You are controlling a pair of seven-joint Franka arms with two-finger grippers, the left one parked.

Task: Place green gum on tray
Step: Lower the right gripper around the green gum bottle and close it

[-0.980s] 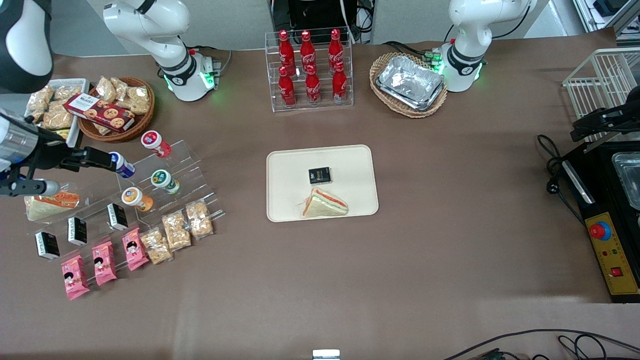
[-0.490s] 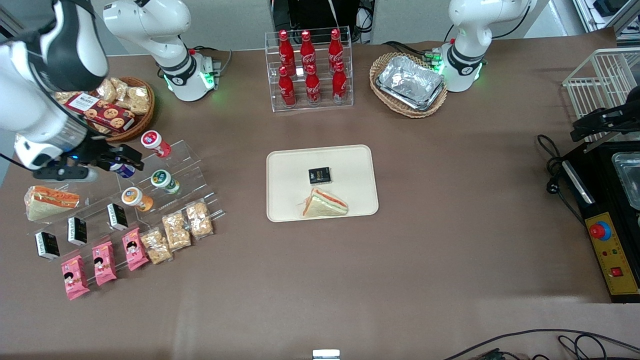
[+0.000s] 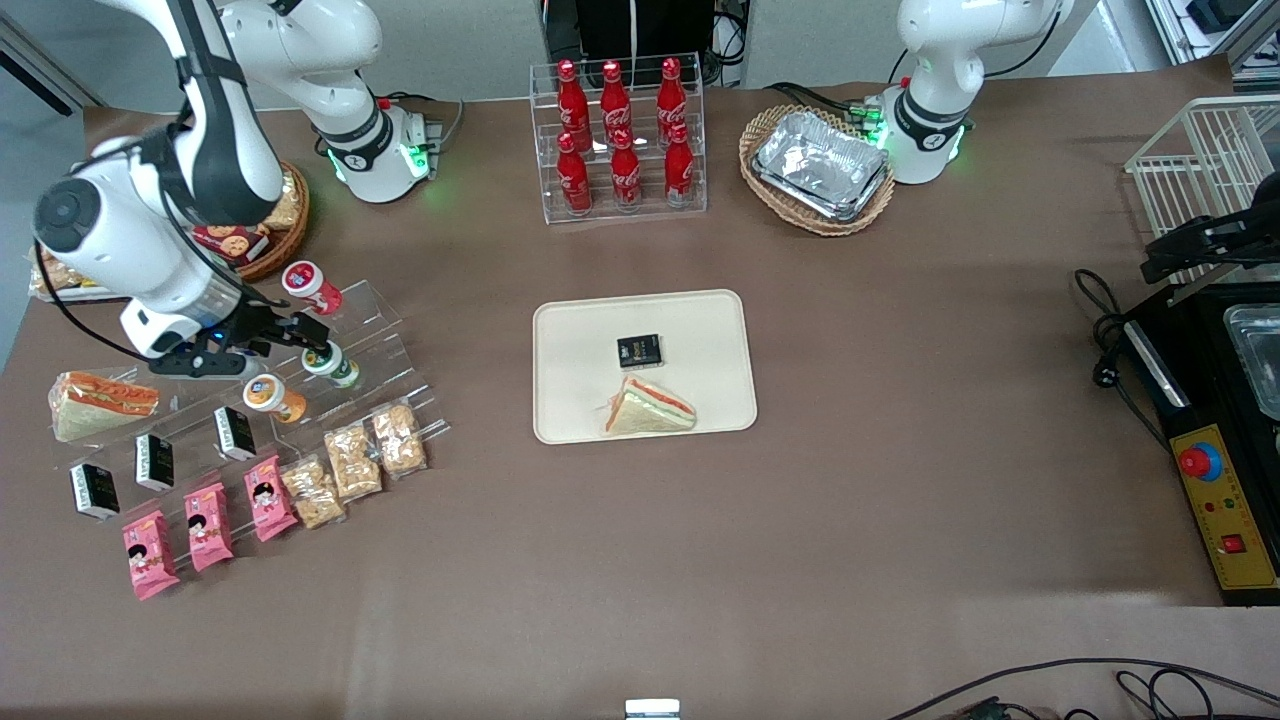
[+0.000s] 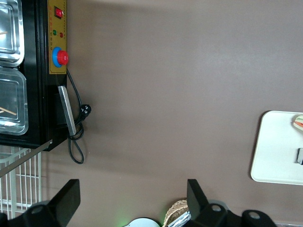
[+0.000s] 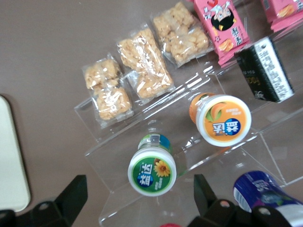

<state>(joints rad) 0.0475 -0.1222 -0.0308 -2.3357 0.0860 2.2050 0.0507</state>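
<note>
**Approach to the green gum on the display rack**

The tray (image 3: 590, 340) is seen well apart from the acrylic rack (image 5: 156, 189). On that rack lies the green gum (image 5: 152, 169), framed between the released fingers of the gripper (image 5: 142, 198), which should be centred before closing.

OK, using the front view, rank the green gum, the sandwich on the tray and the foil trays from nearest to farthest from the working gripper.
1. Green gum, on the acrylic stand, right at the open gripper.
2. Sandwich, on the tray mid-table.
3. Foil trays, in the basket toward the parked arm's end.
</note>
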